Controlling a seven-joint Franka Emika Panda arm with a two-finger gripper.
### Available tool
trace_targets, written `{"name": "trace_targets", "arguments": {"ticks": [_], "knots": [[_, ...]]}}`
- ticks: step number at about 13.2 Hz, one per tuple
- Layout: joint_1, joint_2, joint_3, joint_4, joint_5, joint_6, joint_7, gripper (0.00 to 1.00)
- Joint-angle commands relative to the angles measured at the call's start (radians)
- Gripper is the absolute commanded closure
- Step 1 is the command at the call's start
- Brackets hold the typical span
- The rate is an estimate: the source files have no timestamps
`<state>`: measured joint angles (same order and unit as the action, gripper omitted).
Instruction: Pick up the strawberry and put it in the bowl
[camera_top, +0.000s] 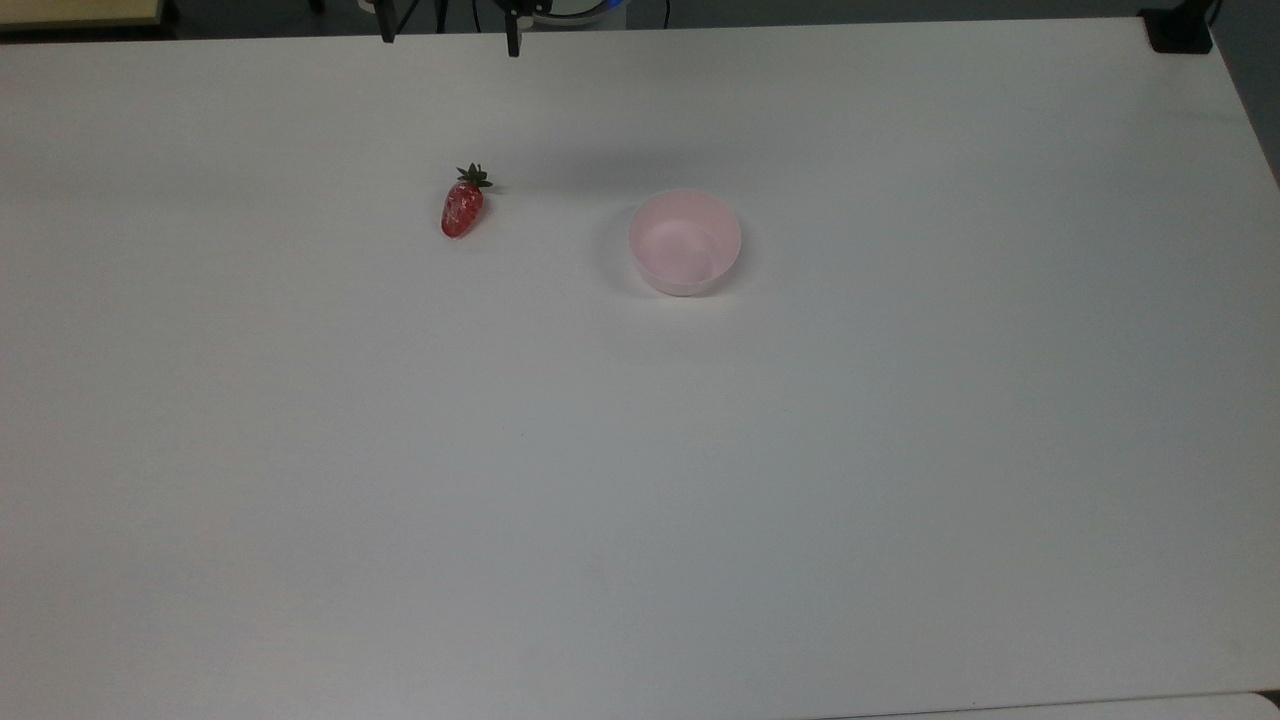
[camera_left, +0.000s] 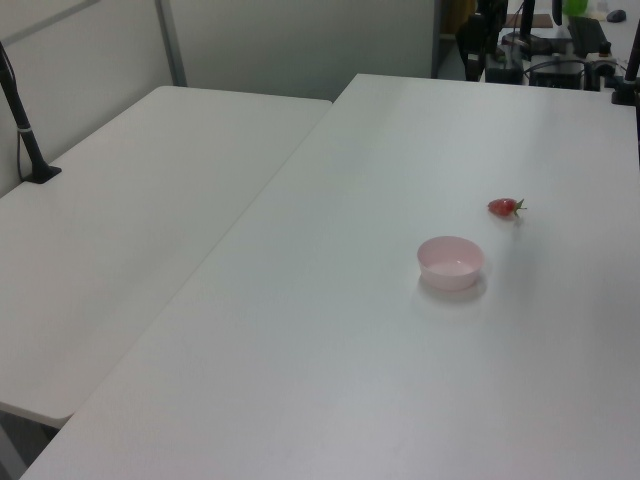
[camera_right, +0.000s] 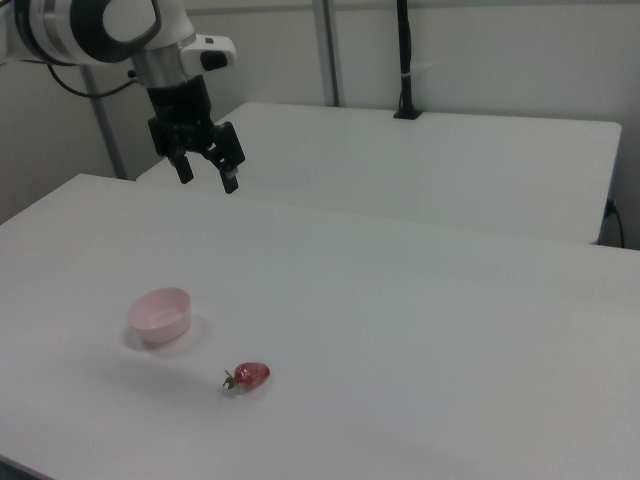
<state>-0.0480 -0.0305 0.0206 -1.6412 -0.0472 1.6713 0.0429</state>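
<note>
A small glossy red strawberry (camera_top: 462, 208) with a dark green cap lies on its side on the white table (camera_top: 640, 480), left of the bowl in the top view. It also shows as the strawberry (camera_left: 504, 207) and the strawberry (camera_right: 251, 376). The pale pink bowl (camera_top: 685, 243) stands upright and holds nothing; it appears too as the bowl (camera_left: 451, 262) and the bowl (camera_right: 160, 315). My gripper (camera_right: 207, 176) hangs open high above the table, well back from both, with nothing between its fingers. Its fingertips (camera_top: 513, 45) poke in at the top view's upper edge.
A second white table (camera_left: 130, 220) adjoins this one along a seam. A black post (camera_left: 22, 120) is clamped to it, and another black clamp (camera_top: 1180, 30) sits at the top view's upper right corner. Wide bare tabletop surrounds the two objects.
</note>
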Motion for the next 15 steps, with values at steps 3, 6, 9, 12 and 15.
{"name": "trace_targets", "arguments": {"ticks": [3, 6, 9, 12, 15], "knots": [[0.017, -0.002, -0.016, -0.009, 0.018, 0.018, -0.021, 0.00], [0.017, -0.002, -0.016, -0.009, 0.018, 0.018, -0.021, 0.00], [0.017, -0.003, -0.014, -0.009, 0.018, 0.013, -0.020, 0.00], [0.008, -0.011, -0.024, -0.011, 0.004, -0.034, -0.133, 0.00], [-0.003, -0.003, -0.028, -0.011, -0.038, -0.104, -0.360, 0.00]]}}
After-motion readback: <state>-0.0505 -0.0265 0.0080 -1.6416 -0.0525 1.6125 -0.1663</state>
